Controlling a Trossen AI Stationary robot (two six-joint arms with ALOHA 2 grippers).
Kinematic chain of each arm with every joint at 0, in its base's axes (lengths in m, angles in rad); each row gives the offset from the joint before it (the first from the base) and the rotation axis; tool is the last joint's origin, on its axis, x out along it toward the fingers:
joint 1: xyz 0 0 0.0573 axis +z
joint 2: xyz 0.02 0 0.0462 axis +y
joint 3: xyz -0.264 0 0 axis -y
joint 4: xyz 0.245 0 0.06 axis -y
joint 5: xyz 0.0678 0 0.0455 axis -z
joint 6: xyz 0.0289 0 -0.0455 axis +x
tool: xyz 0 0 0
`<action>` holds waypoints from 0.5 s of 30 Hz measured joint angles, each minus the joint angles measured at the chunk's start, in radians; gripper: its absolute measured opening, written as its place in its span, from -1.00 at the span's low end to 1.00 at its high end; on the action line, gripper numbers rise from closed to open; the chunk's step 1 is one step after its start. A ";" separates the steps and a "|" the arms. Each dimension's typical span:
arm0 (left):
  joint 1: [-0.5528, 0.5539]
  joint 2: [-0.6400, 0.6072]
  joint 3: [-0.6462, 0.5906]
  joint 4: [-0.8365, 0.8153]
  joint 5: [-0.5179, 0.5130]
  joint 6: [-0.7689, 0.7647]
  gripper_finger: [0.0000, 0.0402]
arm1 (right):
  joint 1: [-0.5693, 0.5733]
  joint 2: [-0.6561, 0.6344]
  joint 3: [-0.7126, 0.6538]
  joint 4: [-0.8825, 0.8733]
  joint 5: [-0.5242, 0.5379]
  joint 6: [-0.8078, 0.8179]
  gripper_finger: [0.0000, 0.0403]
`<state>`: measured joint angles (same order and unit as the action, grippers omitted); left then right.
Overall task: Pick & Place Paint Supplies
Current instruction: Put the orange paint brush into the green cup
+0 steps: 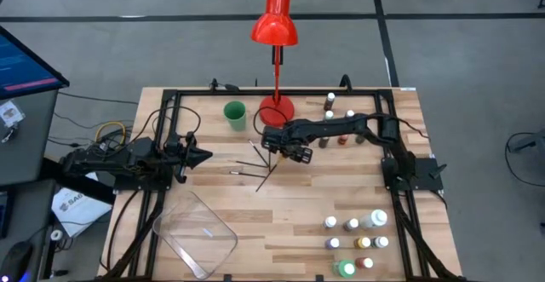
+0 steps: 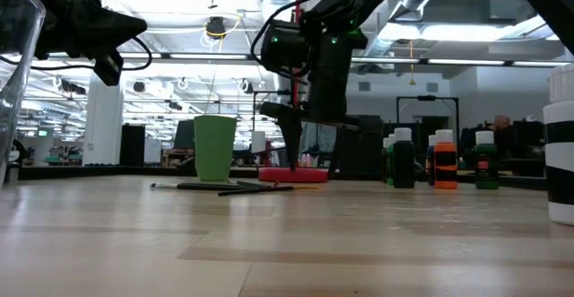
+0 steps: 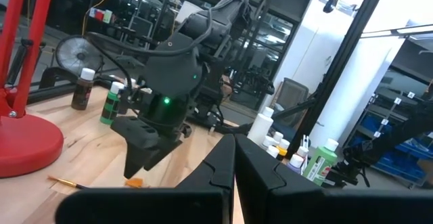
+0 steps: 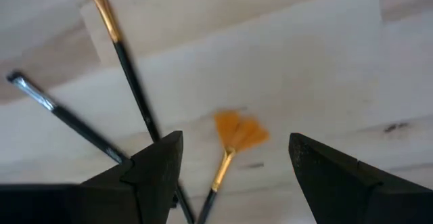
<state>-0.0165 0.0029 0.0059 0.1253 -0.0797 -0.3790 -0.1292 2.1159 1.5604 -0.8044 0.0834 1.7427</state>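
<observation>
We see the right gripper [image 4: 233, 166] hanging over the wooden table [image 1: 289, 231] with its two dark fingers spread wide and nothing between them. Directly below the gap lies a thin fan brush with an orange bristle head and a gold ferrule [image 4: 233, 139], flat on the boards; two more slim dark-handled brushes [image 4: 132, 88] cross just beside one finger. The small white-capped paint bottles [image 1: 358, 244] stand well apart from this claw, with a few more bottles [image 1: 336, 116] behind the arm.

We judge the brush light and stiff but so thin and flat to the wood that it could roll or slip; taking it across the handle behind the ferrule, away from the soft bristles, looks safest.

The left gripper [image 1: 203, 155] waits well off to one side, fingers pressed together, empty.
</observation>
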 joint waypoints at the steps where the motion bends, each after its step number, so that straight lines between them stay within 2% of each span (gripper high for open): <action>1: 0.000 0.000 0.000 0.000 -0.001 0.000 -1.00 | -0.002 0.000 0.000 0.002 0.001 0.008 0.32; 10: 0.000 0.000 0.000 0.000 -0.007 0.000 -1.00 | 0.019 0.030 0.003 0.021 0.022 0.076 0.32; 15: 0.000 0.007 0.000 0.002 -0.007 0.000 -1.00 | 0.035 0.064 0.005 0.057 -0.007 0.094 0.32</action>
<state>-0.0164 0.0094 0.0061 0.1274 -0.0864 -0.3788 -0.0941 2.1798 1.5651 -0.7475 0.0761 1.8363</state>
